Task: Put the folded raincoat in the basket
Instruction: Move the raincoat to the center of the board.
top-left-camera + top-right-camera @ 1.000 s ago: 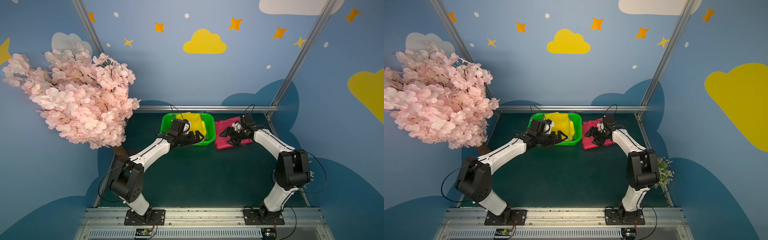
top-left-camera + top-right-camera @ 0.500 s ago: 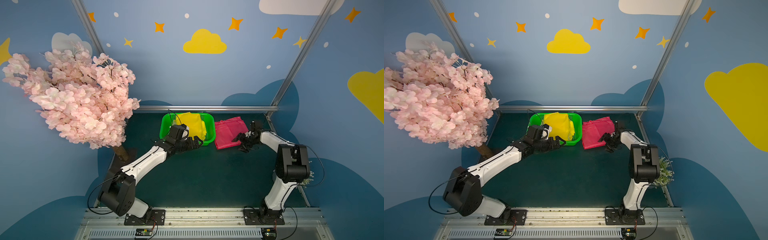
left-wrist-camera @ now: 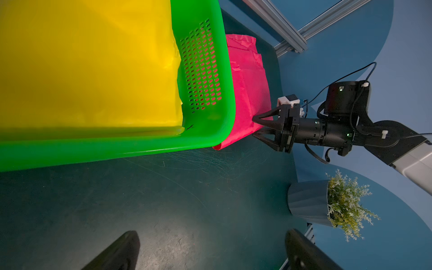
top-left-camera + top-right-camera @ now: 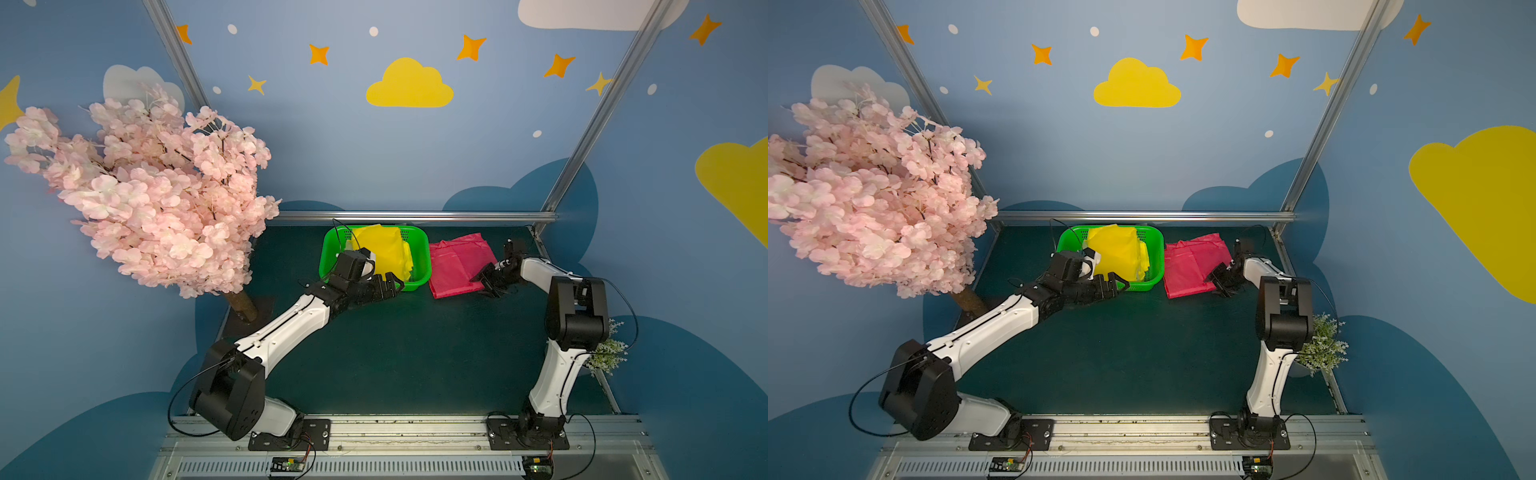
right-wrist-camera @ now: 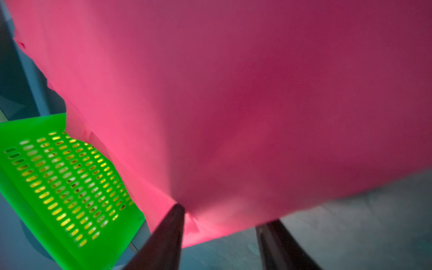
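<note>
So the pink raincoat (image 4: 459, 264) is lying folded flat on the table (image 4: 395, 353), not in the basket yet, and its near corner is right at the tips of my right gripper (image 3: 254, 127). My jaws there are only partway apart, straddling that edge, with one finger (image 5: 168, 231) touching the plastic. There's a visible gap between them, so I wouldn't call it a grip yet.

The green basket (image 4: 422, 259) is just past the raincoat from my right gripper, and its side wall touches the raincoat's far edge. A yellow raincoat (image 4: 380, 249) already fills most of it, so the pink one will probably have to go on top.

My left gripper (image 4: 390, 286) is spread wide and empty, hanging just short of the basket's near rim.

How I'd do this bit:
- Get the fingers further onto the corner before squeezing, so all the folded layers get caught and not just the top sheet.
- Lift high enough to clear the basket wall, because this stuff is floppy and the trailing end will drag.
- The basket looks light, so the left gripper could steady the rim if it slides.

The little potted plant (image 3: 311, 201) is off behind my right wrist, well clear.
</note>
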You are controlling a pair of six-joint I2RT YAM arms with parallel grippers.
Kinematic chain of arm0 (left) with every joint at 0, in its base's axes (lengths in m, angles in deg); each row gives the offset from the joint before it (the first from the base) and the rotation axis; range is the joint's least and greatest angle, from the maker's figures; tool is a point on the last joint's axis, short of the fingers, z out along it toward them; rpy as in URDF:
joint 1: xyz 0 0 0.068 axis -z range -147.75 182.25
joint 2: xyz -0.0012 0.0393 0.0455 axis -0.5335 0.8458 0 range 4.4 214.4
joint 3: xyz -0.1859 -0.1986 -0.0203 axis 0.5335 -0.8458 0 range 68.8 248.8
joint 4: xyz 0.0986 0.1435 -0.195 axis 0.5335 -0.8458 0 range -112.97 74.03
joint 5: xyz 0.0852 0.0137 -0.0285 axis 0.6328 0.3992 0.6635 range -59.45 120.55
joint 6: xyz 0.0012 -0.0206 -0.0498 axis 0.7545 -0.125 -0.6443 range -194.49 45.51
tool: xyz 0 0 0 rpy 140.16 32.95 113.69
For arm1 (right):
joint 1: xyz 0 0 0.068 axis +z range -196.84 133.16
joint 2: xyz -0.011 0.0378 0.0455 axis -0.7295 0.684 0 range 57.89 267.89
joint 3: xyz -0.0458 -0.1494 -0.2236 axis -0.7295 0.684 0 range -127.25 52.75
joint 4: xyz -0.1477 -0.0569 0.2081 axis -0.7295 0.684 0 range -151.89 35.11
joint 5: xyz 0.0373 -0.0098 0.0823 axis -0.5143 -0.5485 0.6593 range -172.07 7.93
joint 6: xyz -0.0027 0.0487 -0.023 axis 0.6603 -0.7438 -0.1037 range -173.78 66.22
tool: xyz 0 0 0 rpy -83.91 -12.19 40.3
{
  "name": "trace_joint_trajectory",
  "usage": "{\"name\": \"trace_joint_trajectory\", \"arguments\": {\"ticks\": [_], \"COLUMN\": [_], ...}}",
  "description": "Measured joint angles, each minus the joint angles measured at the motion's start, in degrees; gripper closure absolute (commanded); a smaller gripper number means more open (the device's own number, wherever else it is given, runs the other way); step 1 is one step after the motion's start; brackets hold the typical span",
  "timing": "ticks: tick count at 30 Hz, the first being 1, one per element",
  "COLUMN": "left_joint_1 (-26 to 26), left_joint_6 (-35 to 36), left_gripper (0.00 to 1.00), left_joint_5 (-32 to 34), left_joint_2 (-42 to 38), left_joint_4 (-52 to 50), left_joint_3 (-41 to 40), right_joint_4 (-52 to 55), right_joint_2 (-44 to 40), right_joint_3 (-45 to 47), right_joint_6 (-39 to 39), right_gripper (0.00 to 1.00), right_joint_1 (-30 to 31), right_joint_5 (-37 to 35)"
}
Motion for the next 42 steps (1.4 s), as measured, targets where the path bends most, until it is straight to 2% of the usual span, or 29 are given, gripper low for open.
{"name": "trace_joint_trajectory", "arguments": {"ticks": [3, 4, 12, 23, 28, 37, 39, 40, 41, 42], "left_joint_1": [-0.1, -0.1, -0.3, -0.3, -0.3, -0.3, -0.3, -0.3, -0.3, -0.3], "left_joint_6": [0.0, 0.0, 0.0, -0.3, -0.5, -1.1, -1.4, -1.6, -1.7, -1.8], "left_gripper": [0.00, 0.00, 0.00, 0.00, 0.00, 0.00, 0.00, 0.00, 0.00, 0.00], "left_joint_5": [0.1, 0.1, 0.1, 0.3, 1.0, 2.5, 2.8, 2.9, 3.0, 3.1], "left_joint_2": [-0.3, -0.5, -1.3, -6.4, -11.0, -16.9, -17.4, -17.7, -17.9, -17.9], "left_joint_4": [-0.1, -0.1, -0.1, -0.2, -0.5, -1.6, -1.8, -1.8, -1.9, -1.9], "left_joint_3": [-0.8, -1.0, -1.8, -6.6, -9.3, -14.4, -15.6, -16.2, -16.7, -17.0], "right_joint_4": [-0.1, -0.3, -0.8, 0.4, 1.8, 5.5, 6.3, 6.4, 6.7, 6.9], "right_joint_2": [0.2, 0.2, -3.4, -22.1, -31.2, -45.8, -48.3, -50.0, -51.3, -52.2], "right_joint_3": [0.0, 0.0, 4.1, 20.1, 28.0, 38.6, 40.0, 41.0, 41.9, 42.5], "right_joint_6": [0.0, 0.1, 0.8, 0.4, -0.8, -6.5, -8.0, -8.8, -9.7, -10.6], "right_gripper": [0.98, 1.00, 1.00, 1.00, 1.00, 1.00, 0.92, 0.76, 0.56, 0.43], "right_joint_1": [0.0, 0.0, 0.0, 2.5, 7.5, 22.7, 25.3, 26.5, 27.5, 28.2], "right_joint_5": [0.1, 0.2, 0.3, -1.3, -3.2, -7.0, -7.6, -7.9, -8.1, -8.3]}}
